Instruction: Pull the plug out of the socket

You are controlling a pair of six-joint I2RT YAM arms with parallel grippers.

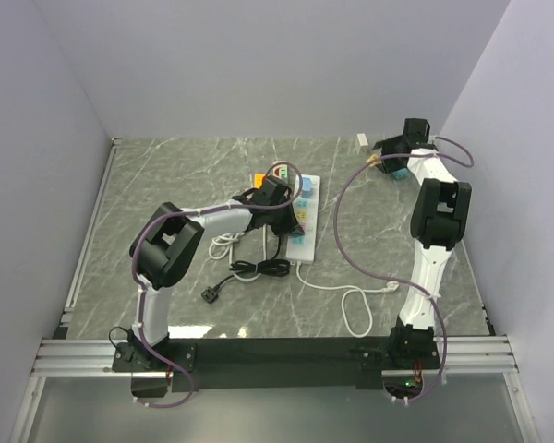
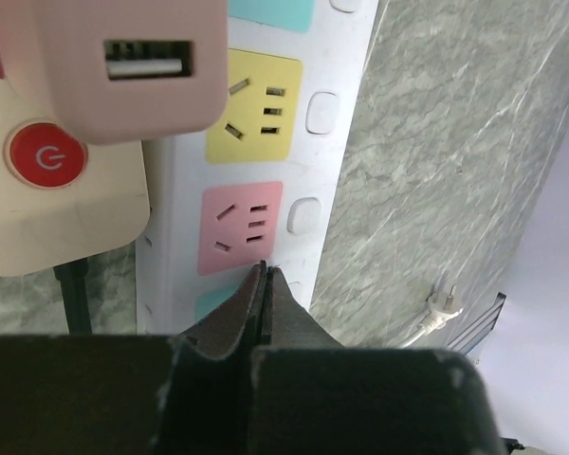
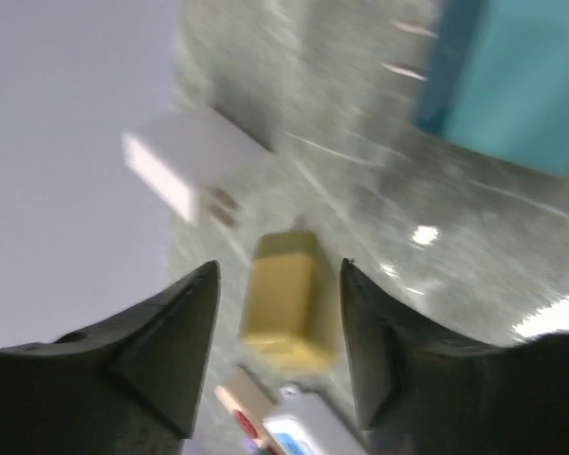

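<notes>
**Ann:** What is seen from above?

**Ben:** The left gripper [image 1: 279, 198] is held low over the white power strip [image 1: 307, 221] in the middle of the table [image 1: 166, 185]. The right gripper [image 1: 390, 152] is found well apart from it, in the back right corner, just beside a teal block [image 1: 399, 173]. A black cord [image 1: 258, 268] is laid near the strip. A white cord [image 1: 351, 300] is curled by the right arm.

**Ann:** What is shown at the left wrist?

**Ben:** The left gripper is shut tight, and nothing is held in it. Its tips are pressed together at the white strip, next to a pink socket [image 2: 240, 227]. A yellow socket [image 2: 256, 106] is seen past that one. A pink block [image 2: 114, 62] with a small slot is seen at the top left, over a beige strip [image 2: 66, 218] with a red button [image 2: 45, 158].

**Ann:** And at the right wrist?

**Ben:** That picture is blurred. The fingers [image 3: 171, 332] are spread apart. A tan plug [image 3: 283, 303] is seen in the gap between them, out of any socket and far from the strip. It does not seem to be touched by either finger. It is lying on the table. A white adapter [image 3: 185, 166] is seen just beside it.
</notes>
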